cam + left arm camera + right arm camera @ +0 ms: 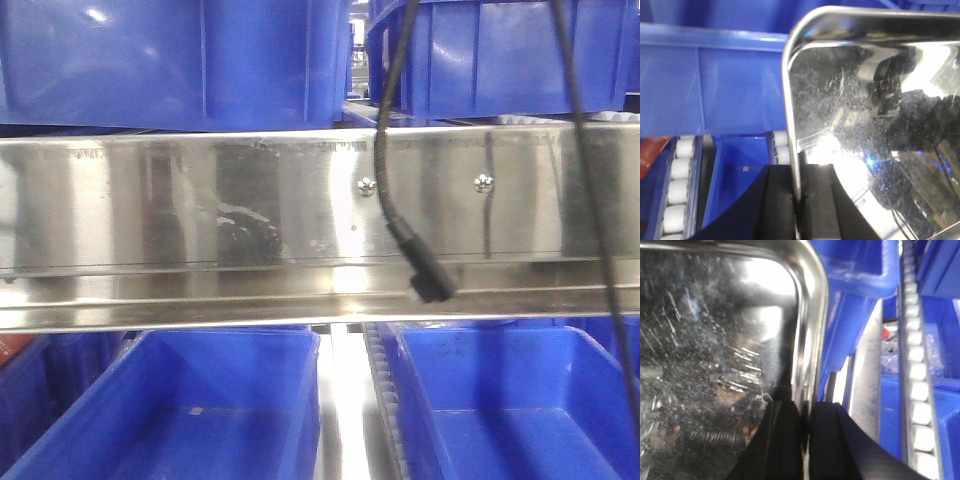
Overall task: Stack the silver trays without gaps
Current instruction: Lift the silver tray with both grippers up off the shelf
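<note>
Bins (150, 60) of smooth blue plastic sit above and below a shiny steel rail (200, 220). Next comes the silver tray (865, 125), held up near the bins. It is flat, scratched and bright like a mirror, with round corners and a thin rim. The left tool (799, 205) is squeezed tight on its rim, and the right tool (806, 440) pinches a tray rim too. I think this is the carrying step; next it must drop straight into another tray. Small white rollers (677, 190) sit below.
</note>
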